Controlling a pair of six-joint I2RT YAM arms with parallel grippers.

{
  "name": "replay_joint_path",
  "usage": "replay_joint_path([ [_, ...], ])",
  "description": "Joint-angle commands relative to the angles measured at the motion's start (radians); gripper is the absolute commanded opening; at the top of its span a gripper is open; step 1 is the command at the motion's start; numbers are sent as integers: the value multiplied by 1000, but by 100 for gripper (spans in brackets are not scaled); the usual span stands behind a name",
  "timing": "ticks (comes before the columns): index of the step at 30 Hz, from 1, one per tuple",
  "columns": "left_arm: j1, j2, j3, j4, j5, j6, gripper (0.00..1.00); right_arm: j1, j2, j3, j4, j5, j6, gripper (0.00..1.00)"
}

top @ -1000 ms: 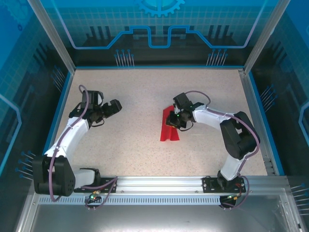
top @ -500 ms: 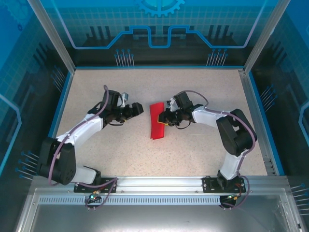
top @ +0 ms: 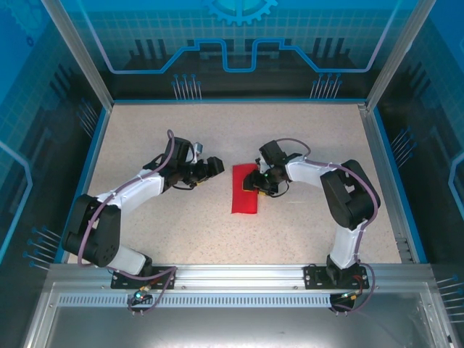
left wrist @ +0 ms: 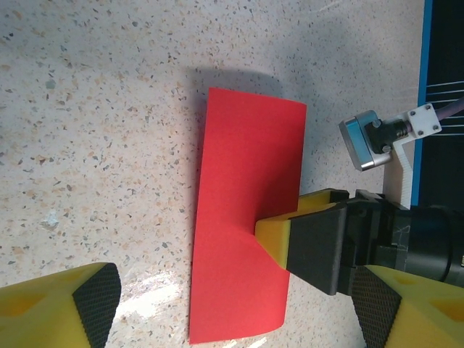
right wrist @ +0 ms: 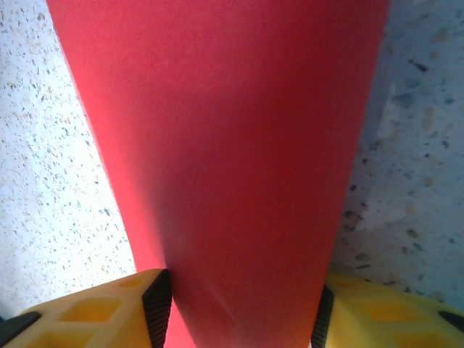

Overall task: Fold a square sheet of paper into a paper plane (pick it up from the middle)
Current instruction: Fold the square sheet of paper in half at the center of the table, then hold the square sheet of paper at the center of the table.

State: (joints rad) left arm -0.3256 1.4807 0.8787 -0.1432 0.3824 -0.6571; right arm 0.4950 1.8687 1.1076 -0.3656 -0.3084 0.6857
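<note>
So the left arm swung in from the far left, and the left gripper [top: 216,166] now sits just beside the paper [top: 245,190]. The paper went from skewed to lying straight, shifted a bit left, and the right gripper [top: 254,183] spread its jaws at its right edge.

Reaching inward and low with the left arm [top: 134,190], elbow bent, forearm angled up to the right. Left hand [top: 215,167] pointed rightward, jaws spread wide, yellow fingers [left wrist: 61,304] well apart. Folded back sharply at the elbow on the right arm [top: 348,196], forearm stretched leftward. Right hand [top: 252,183] pointed left and tipped downward, jaws partly apart, a plain gap showing in the right wrist view. Both hands facing each other, near but not touching.
</note>
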Motion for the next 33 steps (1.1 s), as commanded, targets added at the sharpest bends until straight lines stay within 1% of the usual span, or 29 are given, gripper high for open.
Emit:
replay_joint_path([
  [1,-10,14,-4,11,-2,-19,87,10,-3,34,-94,99,-28,55],
  [4,-12,19,-3,10,-4,-18,87,18,7,46,-111,122,-24,54],
  [9,-19,21,-10,14,-8,-14,87,19,14,43,-113,135,1,47],
  [13,-21,20,-12,15,-8,-9,87,19,33,48,-127,141,5,44],
  [22,-30,35,-9,22,-8,-7,86,16,78,70,-196,161,14,43],
  [28,-41,52,-8,42,-13,-7,86,1,118,75,-218,118,49,41],
  [33,-46,44,-33,83,-40,-16,84,-12,142,80,-244,94,48,40],
])
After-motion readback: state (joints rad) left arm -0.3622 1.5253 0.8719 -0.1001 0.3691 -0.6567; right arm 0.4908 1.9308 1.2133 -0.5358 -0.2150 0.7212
